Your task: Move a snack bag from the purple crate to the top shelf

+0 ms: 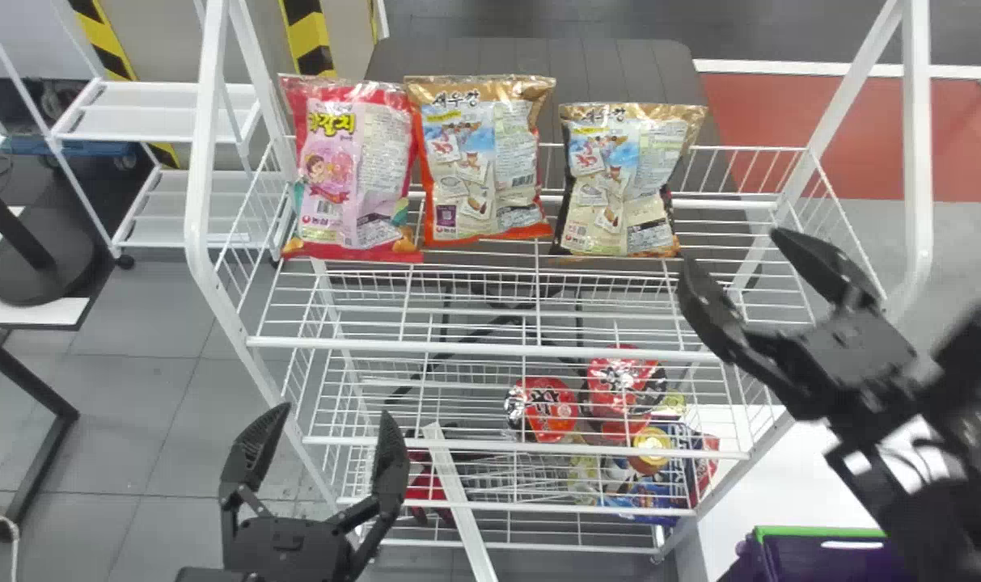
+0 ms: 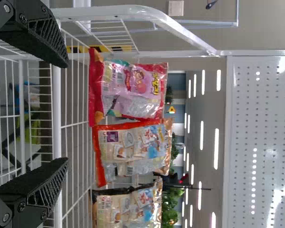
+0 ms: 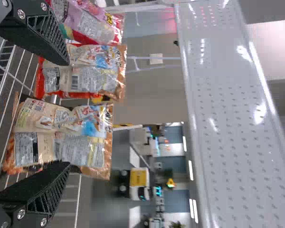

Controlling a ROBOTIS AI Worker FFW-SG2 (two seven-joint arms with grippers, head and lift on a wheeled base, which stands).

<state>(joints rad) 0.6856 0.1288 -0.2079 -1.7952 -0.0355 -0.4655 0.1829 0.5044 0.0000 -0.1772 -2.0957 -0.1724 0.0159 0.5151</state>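
My right claw (image 1: 733,250) gapes wide, empty, near a crinkled, glossy snack bag (image 1: 615,182) upright on the white wire shelf (image 1: 458,347), two other bags (image 1: 478,162) farther left. My left claw (image 1: 336,412), open and empty, hangs above grey floor tiles (image 1: 162,356).

- The left snack bag (image 1: 348,170) was coloured pink, with red edges.
- The middle snack bag (image 1: 478,162) was edged in orange and topped with gold.
- The right snack bag (image 1: 619,178) was topped with gold and edged with black.
- The rack (image 1: 458,347) was painted white.
- The post (image 1: 308,36) was striped yellow and black.
- The purple crate (image 1: 822,532) was rimmed in green.
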